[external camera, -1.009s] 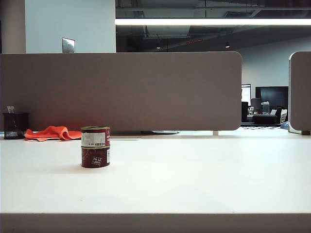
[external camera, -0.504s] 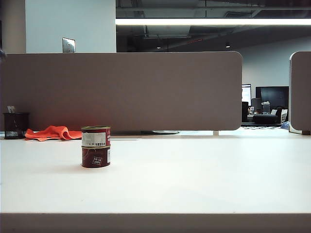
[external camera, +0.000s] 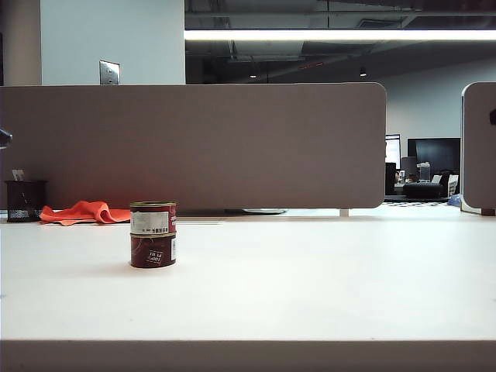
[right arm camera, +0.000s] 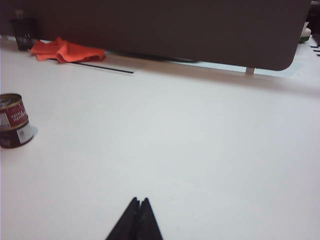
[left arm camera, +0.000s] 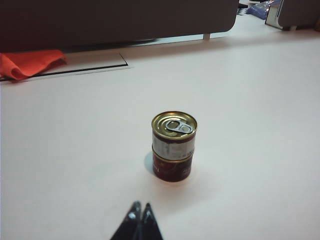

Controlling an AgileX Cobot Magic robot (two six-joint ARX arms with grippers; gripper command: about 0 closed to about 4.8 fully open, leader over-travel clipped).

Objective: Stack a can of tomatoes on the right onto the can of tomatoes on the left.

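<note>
Two tomato cans are stacked, top can (external camera: 152, 218) sitting on the bottom can (external camera: 153, 251), left side of the white worktop (external camera: 310, 279). Left claw (left arm camera: 139, 214) and right claw (right arm camera: 139, 204) both pinched closed, empty, hovering apart from the stack.

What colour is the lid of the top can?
Gold, with a silver pull tab; the top can shows best in the left wrist view.

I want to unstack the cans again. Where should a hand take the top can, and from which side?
Probably grip the top can around its curved side wall, coming down from above. It stands upright on the bottom can, and open table surrounds it.
</note>
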